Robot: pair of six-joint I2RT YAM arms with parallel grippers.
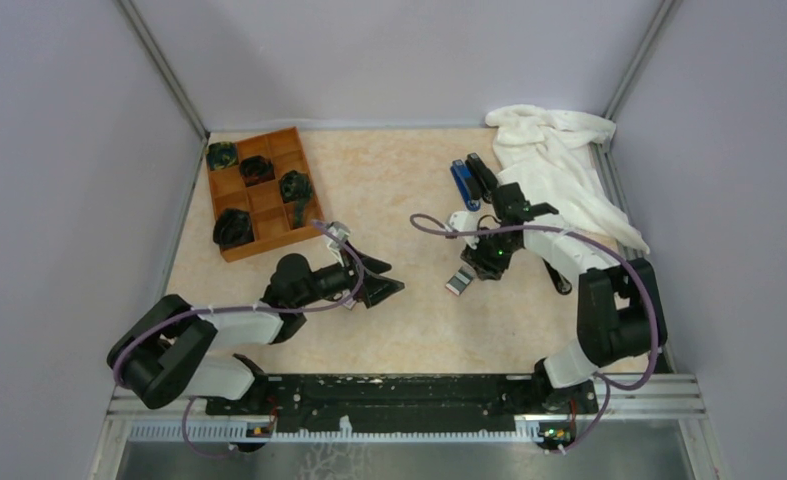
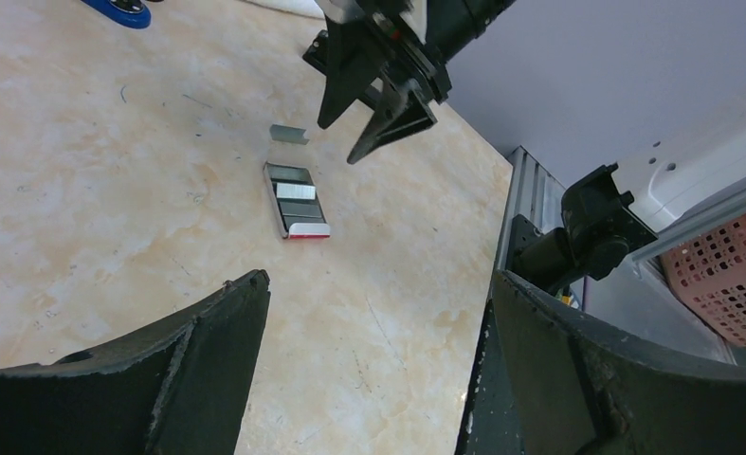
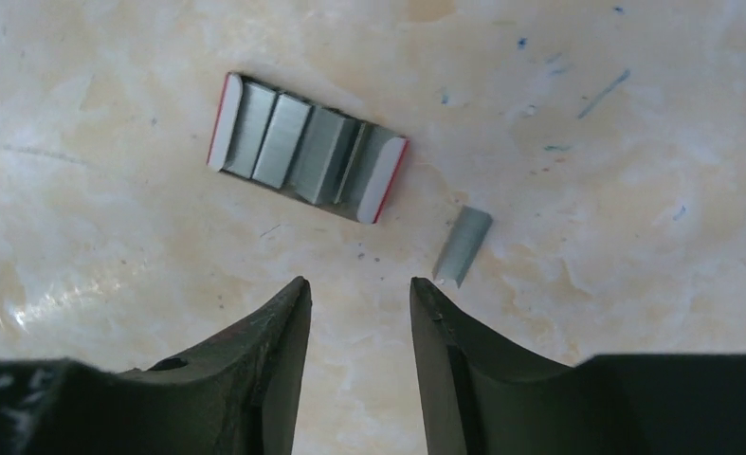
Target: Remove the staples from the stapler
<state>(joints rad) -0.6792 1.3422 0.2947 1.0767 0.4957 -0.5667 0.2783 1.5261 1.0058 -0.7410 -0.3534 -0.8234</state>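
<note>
A loose silvery staples strip (image 3: 463, 245) lies on the table just beyond my right fingertip; it also shows in the left wrist view (image 2: 289, 135). My right gripper (image 3: 359, 289) is open and empty, hovering just above the table (image 1: 477, 272) (image 2: 340, 140). A slim black stapler (image 1: 481, 177) lies at the back beside a blue stapler (image 1: 462, 183). Another slim black shape (image 1: 559, 277) lies by the right arm; I cannot tell whether it is a stapler. My left gripper (image 2: 378, 280) is open and empty at mid table (image 1: 384, 290).
An open white-and-red card box (image 3: 307, 147) with several staple blocks lies next to the strip (image 1: 456, 283). A brown compartment tray (image 1: 269, 243) with black items is at the back left. A white cloth (image 1: 559, 165) is at the back right. A pink basket (image 2: 729, 284) stands off the table.
</note>
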